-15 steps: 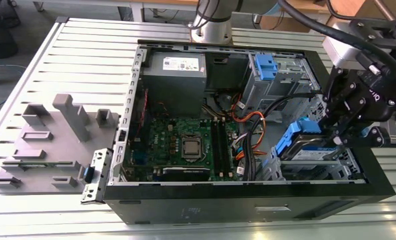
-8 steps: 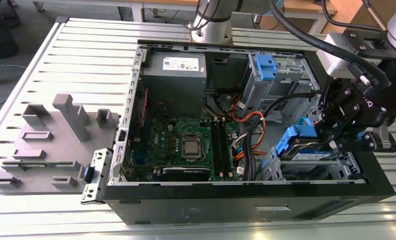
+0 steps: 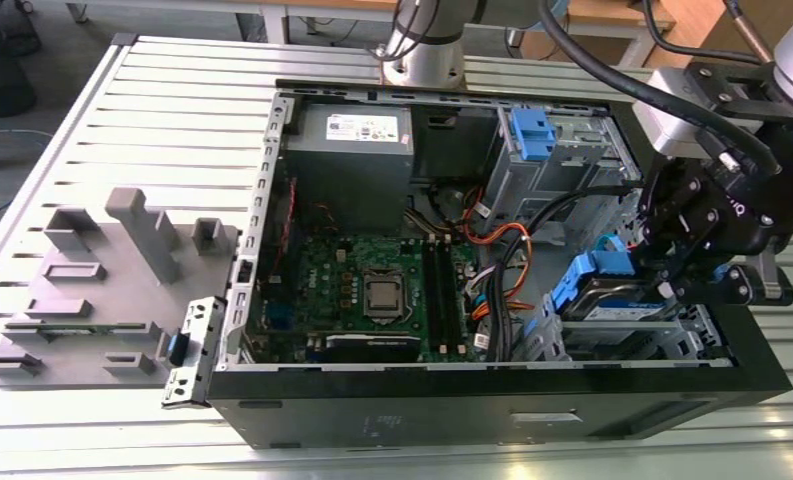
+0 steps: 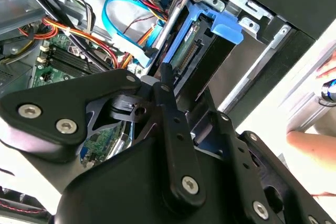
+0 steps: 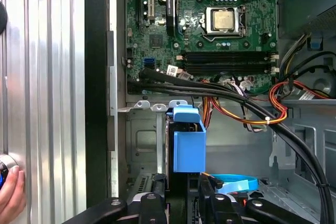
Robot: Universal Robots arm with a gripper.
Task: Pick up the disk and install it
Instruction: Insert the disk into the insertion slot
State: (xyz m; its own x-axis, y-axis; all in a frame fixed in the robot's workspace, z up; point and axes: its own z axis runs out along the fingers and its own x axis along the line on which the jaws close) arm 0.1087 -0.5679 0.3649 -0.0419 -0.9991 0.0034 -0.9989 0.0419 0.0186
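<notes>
We find the gripper (image 3: pixel 656 290) closed on the disk (image 3: pixel 616 300), lower right of the exterior view, inside the case (image 3: pixel 476 410); cables (image 3: pixel 503 270) crowd alongside.

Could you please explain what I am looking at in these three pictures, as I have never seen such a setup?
It is one robot arm with a gripper working over an open computer case on a slatted metal table. The exterior view looks at the whole scene; both wrist views ride on the arm, looking past the fingers. The gripper holds the disk, with its blue rails, at the drive bay beside the green motherboard. A grey fixture lies on the table.
</notes>
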